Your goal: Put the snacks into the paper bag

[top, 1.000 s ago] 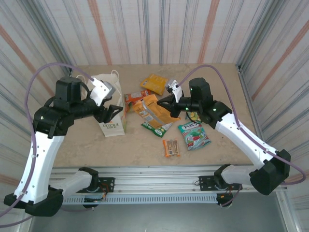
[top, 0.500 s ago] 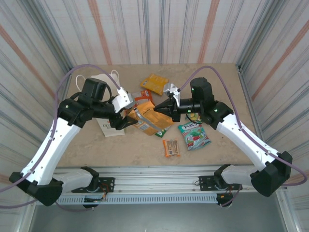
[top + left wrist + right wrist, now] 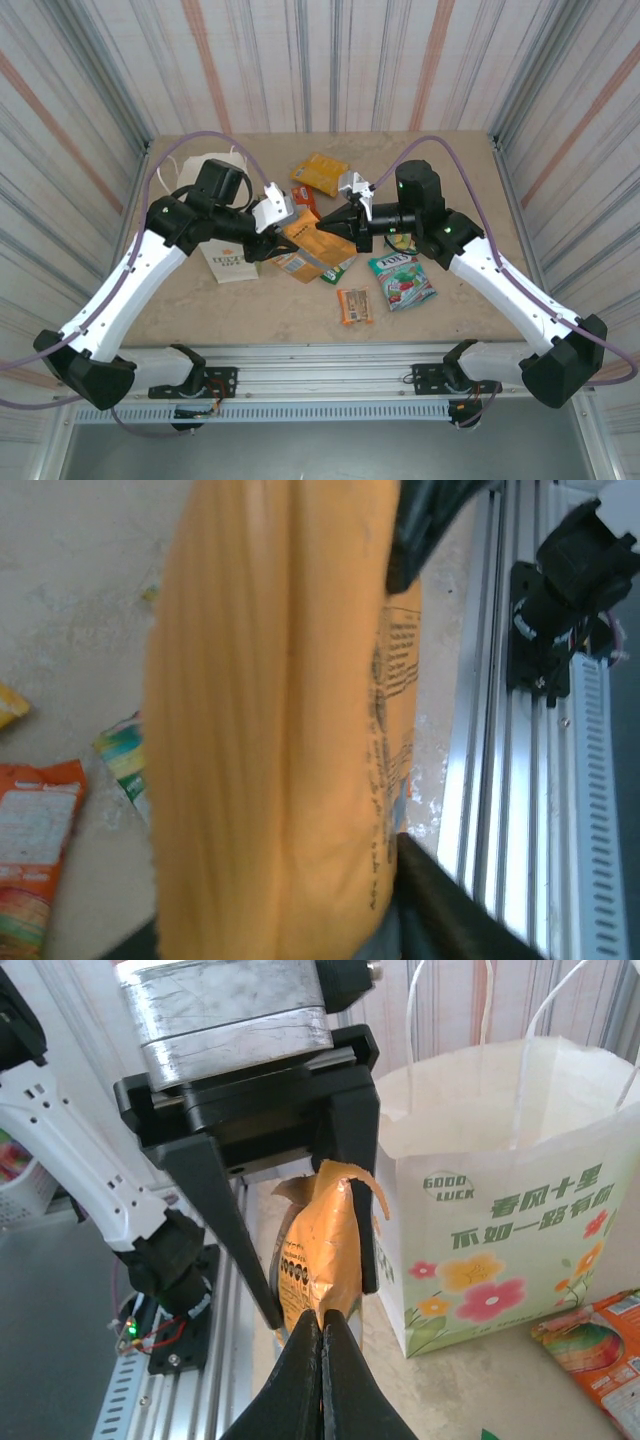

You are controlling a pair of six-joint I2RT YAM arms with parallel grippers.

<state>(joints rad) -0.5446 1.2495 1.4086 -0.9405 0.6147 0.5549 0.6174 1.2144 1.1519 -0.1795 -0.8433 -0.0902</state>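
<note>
1. The orange packet (image 3: 325, 1230) is held on edge above the middle of the desk (image 3: 450, 170). It is just right of the paper bag (image 3: 500, 1260), which stands upright and open-mouthed near the desk's left edge.
2. The right gripper (image 3: 321, 1328) is pinched tight on one thin edge of the packet. The left gripper (image 3: 272, 238) has its jaws on either side of the packet's body, and I cannot tell whether they press it.
3. The packet looks light, thin and crinkly. It will probably bend rather than resist, and its glossy film is likely slippery.
4. I judge the best hold to be a flat sealed seam. The puffed middle may slide or crush what is inside.
5. The bag is only light paper and may tip if nudged, so the packet should go in through the mouth, clear of the handles.
</note>
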